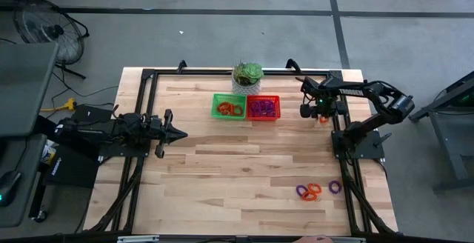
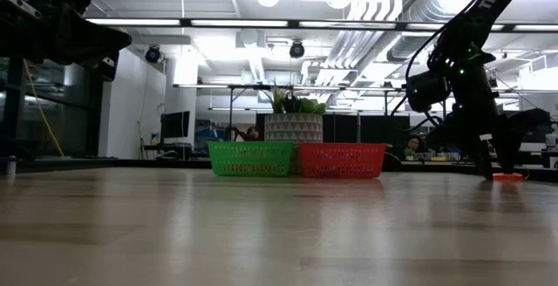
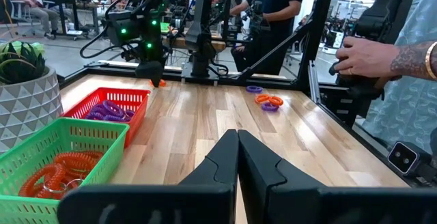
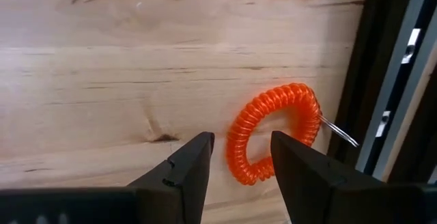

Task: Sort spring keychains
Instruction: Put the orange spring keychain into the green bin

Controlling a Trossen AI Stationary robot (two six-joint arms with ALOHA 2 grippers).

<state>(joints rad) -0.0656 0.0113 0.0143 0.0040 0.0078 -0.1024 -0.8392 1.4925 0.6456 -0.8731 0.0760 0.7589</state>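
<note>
Wooden table (image 1: 222, 169), black frame rail (image 4: 392, 80) along its edges. At the far side, middle: potted plant (image 1: 247, 76), green basket (image 1: 229, 107) with orange coils, red basket (image 1: 264, 107) with purple coils, the two baskets touching.

Left gripper (image 1: 181, 133) rests over the table's left side, fingers pressed together, holding nothing.

Right gripper (image 4: 240, 157) hangs low over the far right corner, jaws parted, nothing grasped. One orange spring keychain (image 4: 272, 132) lies flat on the wood just ahead of the fingertips, partly between them, close beside the rail. Its loop is a slightly stretched oval; metal ring end points toward the rail.

Loose cluster of keychains (image 1: 317, 190), orange and purple, near right corner.
</note>
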